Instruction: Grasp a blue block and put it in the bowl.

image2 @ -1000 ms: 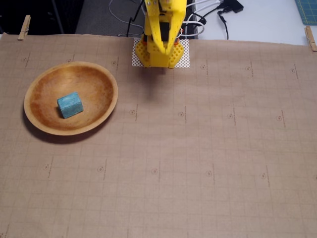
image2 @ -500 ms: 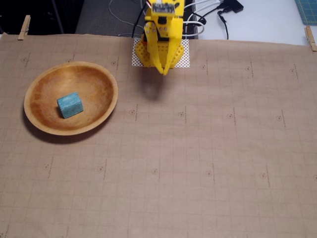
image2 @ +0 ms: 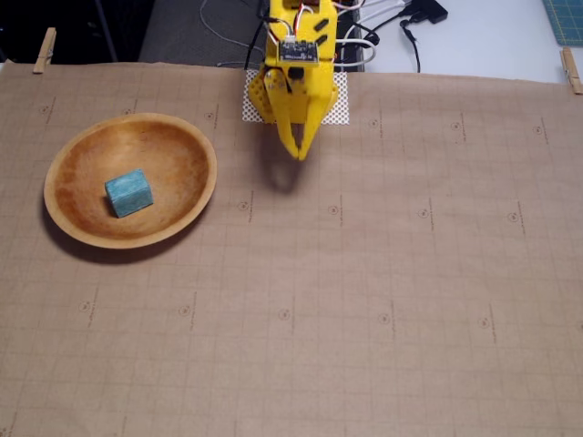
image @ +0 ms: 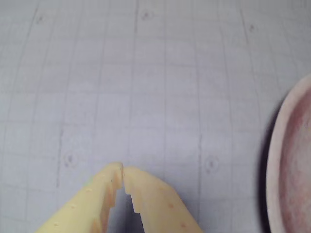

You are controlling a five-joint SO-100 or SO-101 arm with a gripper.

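Block (image2: 128, 193) in bowl (image2: 195, 148): from my remote station, the blue block lies inside the wooden bowl at the left of the fixed view, a little left of its middle. My yellow claw (image2: 300, 152) hangs near the arm's base, well apart from the bowl, its tips together and holding nothing; the wrist view shows them meeting above bare paper on the desk (image2: 383, 300). I judge the job done, with nothing left but parking the arm.

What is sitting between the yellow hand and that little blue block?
Only the bowl's near rim. The blue block already lies inside the bowl, and the paper between it and the shut hand is bare.
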